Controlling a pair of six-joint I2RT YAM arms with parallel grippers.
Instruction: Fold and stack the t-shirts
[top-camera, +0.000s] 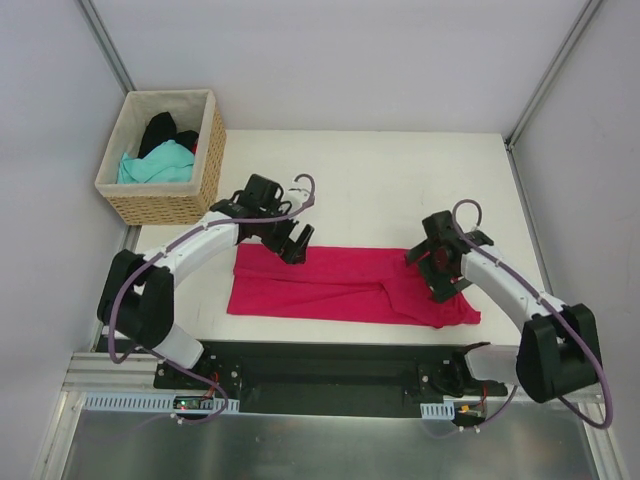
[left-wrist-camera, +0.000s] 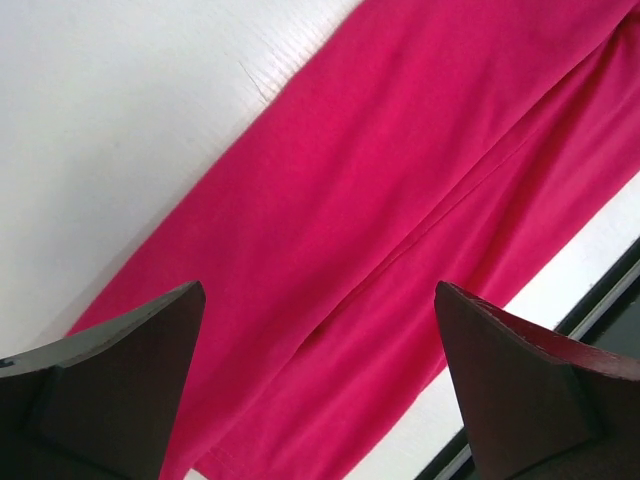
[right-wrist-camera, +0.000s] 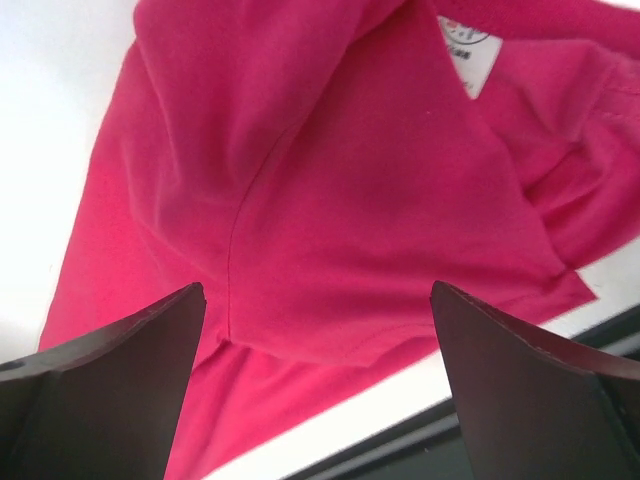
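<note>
A crimson-pink t-shirt (top-camera: 340, 285) lies folded into a long band across the near part of the white table. My left gripper (top-camera: 297, 245) is open and empty above its far left edge; the cloth (left-wrist-camera: 380, 200) crosses the view under it. My right gripper (top-camera: 440, 283) is open and empty above the shirt's right end, where a folded sleeve (right-wrist-camera: 330, 230) and the white neck label (right-wrist-camera: 465, 50) show. A teal shirt (top-camera: 157, 163) and a black shirt (top-camera: 160, 130) lie in the basket.
A woven wicker basket (top-camera: 170, 205) with pale lining stands at the table's back left corner. The black base rail (top-camera: 320, 365) runs along the near edge. Grey walls close in the table on both sides and at the back.
</note>
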